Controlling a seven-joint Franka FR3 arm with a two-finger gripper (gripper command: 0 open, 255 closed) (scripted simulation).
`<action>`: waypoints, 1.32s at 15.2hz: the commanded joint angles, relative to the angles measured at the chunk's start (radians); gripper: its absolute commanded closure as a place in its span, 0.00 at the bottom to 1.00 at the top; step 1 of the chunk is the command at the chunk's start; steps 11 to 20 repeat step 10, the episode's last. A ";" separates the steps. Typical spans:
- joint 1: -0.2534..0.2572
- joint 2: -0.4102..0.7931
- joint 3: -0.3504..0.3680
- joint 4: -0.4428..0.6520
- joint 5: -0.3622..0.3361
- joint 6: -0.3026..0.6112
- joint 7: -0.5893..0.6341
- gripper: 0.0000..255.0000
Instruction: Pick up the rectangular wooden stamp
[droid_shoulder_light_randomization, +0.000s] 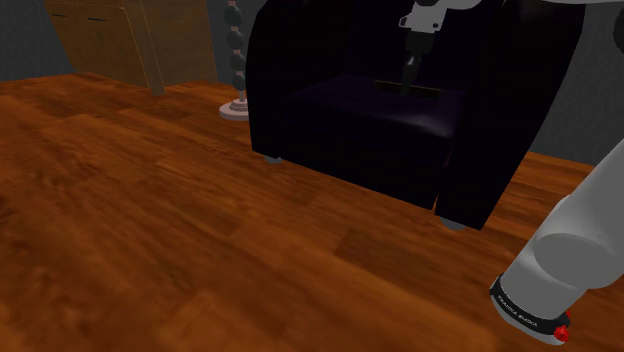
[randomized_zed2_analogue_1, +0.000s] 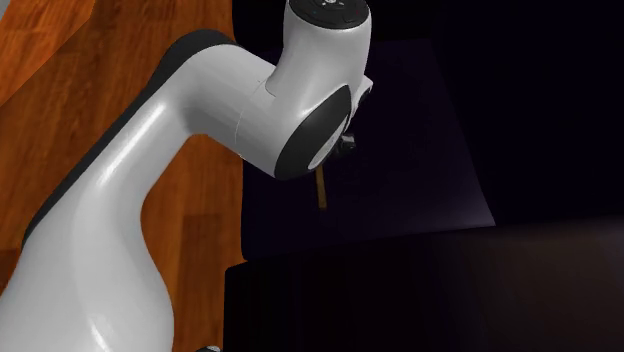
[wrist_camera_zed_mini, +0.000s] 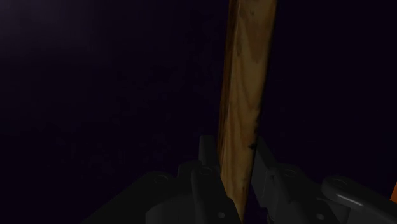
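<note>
A long, narrow wooden stamp (droid_shoulder_light_randomization: 410, 91) lies level across the seat of a dark armchair (droid_shoulder_light_randomization: 350, 120). My gripper (droid_shoulder_light_randomization: 410, 78) comes straight down onto the stamp's middle. In the wrist view the brown, grained stamp (wrist_camera_zed_mini: 245, 95) runs away from the hand between the two black fingers (wrist_camera_zed_mini: 207, 172), which press on both of its sides, so the gripper (wrist_camera_zed_mini: 236, 191) is shut on it. In the second exterior view a thin strip of the stamp (randomized_zed2_analogue_1: 322, 188) shows below the white arm (randomized_zed2_analogue_1: 240, 110). I cannot tell whether the stamp rests on the cushion or hangs just above it.
The armchair's tall arms (droid_shoulder_light_randomization: 500, 110) and back wall in the seat on three sides. A beaded post on a round base (droid_shoulder_light_randomization: 237, 105) stands beside the chair. A wooden cabinet (droid_shoulder_light_randomization: 130, 40) is at the back left. Wooden floor (droid_shoulder_light_randomization: 150, 220) spreads in front.
</note>
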 joint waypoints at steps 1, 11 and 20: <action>0.001 0.006 0.000 0.035 0.002 -0.029 0.001 1.00; -0.001 0.036 -0.003 0.167 0.010 -0.133 -0.002 1.00; -0.001 0.036 -0.003 0.167 0.010 -0.133 -0.002 1.00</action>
